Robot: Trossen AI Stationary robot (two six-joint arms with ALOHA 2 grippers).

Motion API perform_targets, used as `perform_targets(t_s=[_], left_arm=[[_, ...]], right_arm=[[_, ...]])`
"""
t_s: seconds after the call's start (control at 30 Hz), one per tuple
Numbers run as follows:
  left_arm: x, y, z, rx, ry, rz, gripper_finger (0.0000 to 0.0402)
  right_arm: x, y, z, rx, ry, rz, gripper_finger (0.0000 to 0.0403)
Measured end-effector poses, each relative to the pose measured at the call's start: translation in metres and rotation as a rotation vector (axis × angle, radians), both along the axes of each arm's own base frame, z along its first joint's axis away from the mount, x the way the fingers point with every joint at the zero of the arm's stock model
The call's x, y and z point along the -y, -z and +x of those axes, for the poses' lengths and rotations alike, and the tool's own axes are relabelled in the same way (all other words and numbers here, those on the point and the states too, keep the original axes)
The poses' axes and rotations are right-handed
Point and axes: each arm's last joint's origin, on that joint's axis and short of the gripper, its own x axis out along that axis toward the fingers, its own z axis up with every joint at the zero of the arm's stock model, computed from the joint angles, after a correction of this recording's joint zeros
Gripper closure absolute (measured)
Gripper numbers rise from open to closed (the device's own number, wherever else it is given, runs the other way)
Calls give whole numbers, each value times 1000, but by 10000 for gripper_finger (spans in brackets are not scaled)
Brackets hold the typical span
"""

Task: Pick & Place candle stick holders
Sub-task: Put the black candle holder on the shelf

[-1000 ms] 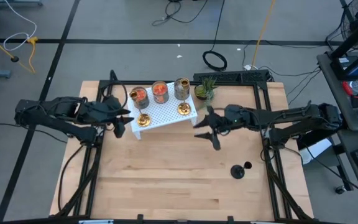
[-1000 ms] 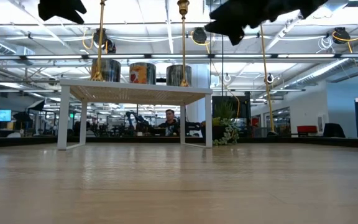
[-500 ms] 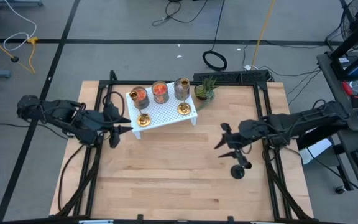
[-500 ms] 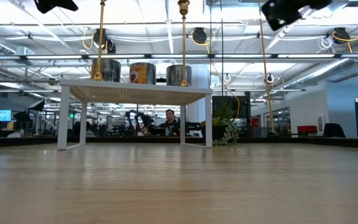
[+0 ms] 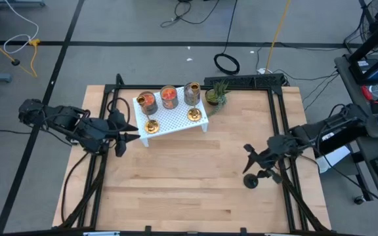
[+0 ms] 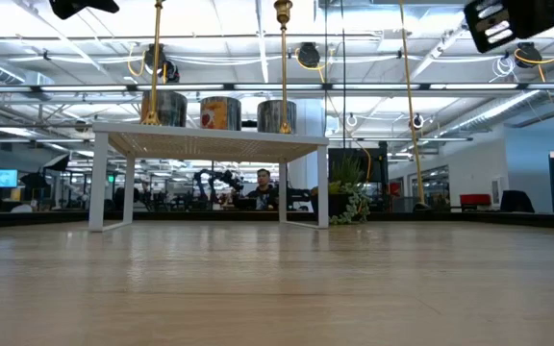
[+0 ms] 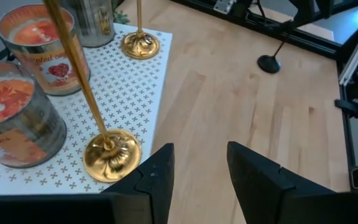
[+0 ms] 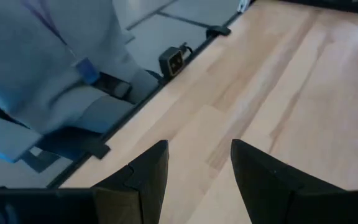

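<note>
The right tool, fingers spread and empty, hovers just at 12 o'clock of the black stemmed holder, which stands alone at 4 o'clock on the counter. Judging by this, it should descend squarely over the stem and grip low. The left tool, also spread, waits at 9 o'clock of the white rack bearing five holders.

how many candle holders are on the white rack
5. Three metal tins stand along the far edge of the white rack: two orange, one greyish. Two brass stemmed holders stand in front. A black one is off it, on the table.
</note>
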Motion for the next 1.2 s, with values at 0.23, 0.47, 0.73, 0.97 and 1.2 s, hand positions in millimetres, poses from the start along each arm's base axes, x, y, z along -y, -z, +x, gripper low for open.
perform_targets(t_s=[0.23, 0.47, 0.73, 0.97, 1.2], left_arm=[[0, -1, 1, 17, -13, -3, 250], [0, -2, 1, 31, -30, 7, 249], [0, -6, 4, 73, -20, 3, 249], [0, -6, 4, 70, -14, 12, 249], [0, -6, 4, 70, -15, 12, 249]], right_arm=[[-6, 25, -18, 43, -178, 116, 232], [-3, 40, -24, 104, -108, 39, 232], [-2, 59, -28, 82, -165, 18, 232], [-2, 85, -29, 144, -156, 53, 239], [-1, 95, -30, 239, -155, 92, 300]])
